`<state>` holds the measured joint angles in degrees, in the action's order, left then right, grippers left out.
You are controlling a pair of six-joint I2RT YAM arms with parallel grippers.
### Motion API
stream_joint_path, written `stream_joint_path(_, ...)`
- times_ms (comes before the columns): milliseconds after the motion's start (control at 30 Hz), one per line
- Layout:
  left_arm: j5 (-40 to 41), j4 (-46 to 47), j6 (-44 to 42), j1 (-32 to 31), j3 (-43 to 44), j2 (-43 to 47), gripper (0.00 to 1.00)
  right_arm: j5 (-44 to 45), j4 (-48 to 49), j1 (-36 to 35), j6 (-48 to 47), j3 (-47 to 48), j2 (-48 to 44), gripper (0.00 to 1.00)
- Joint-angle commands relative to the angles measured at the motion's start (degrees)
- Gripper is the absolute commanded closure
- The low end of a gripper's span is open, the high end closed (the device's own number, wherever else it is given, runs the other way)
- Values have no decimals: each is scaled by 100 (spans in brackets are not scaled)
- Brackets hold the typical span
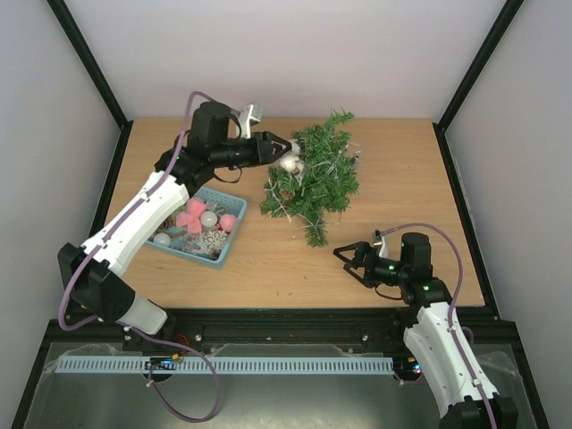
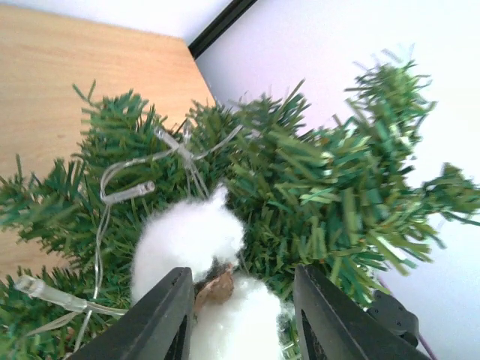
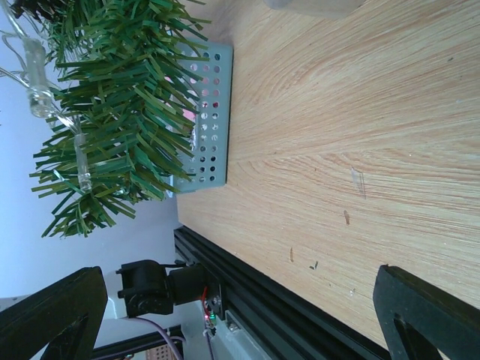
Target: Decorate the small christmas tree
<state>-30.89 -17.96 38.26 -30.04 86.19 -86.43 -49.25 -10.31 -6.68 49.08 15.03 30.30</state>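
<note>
Tree: we see the small christmas tree (image 1: 315,174) mid-table, at 4 o'clock of our left gripper (image 1: 287,150), touching.
Left gripper: partly spread around a white fluffy ornament (image 2: 187,240); grip we cannot tell.
Right gripper (image 1: 350,259): wide apart, empty; tree at 11 o'clock, farther off.

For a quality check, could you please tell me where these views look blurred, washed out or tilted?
Left wrist: the white ornament is soft and nearly washed out, outer tips of the small christmas tree blurred; right wrist: turned sideways, table grain sharp; top external: evenly lit.

The small christmas tree (image 3: 120,90) is to the right of the teal basket (image 3: 211,112).
</note>
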Motion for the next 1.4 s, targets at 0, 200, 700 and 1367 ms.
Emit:
stream_joint_path(0, -161, -11, -50, 107, 311, 337, 59, -126, 76, -25, 20, -118, -49, 1)
stream_joint_path(200, -115, -217, -51, 255, 310, 514, 51, -131, 62, -18, 19, -119, -47, 1)
stream_joint_path(700, 1532, -2016, -754, 1779, -1934, 1967, 0, -69, -73, -18, -65, -31, -8, 1)
stream_joint_path(1367, 3789, -2037, -658, 2325, -3169, 748, 9, -233, 634, -19, -300, -53, 975, 1)
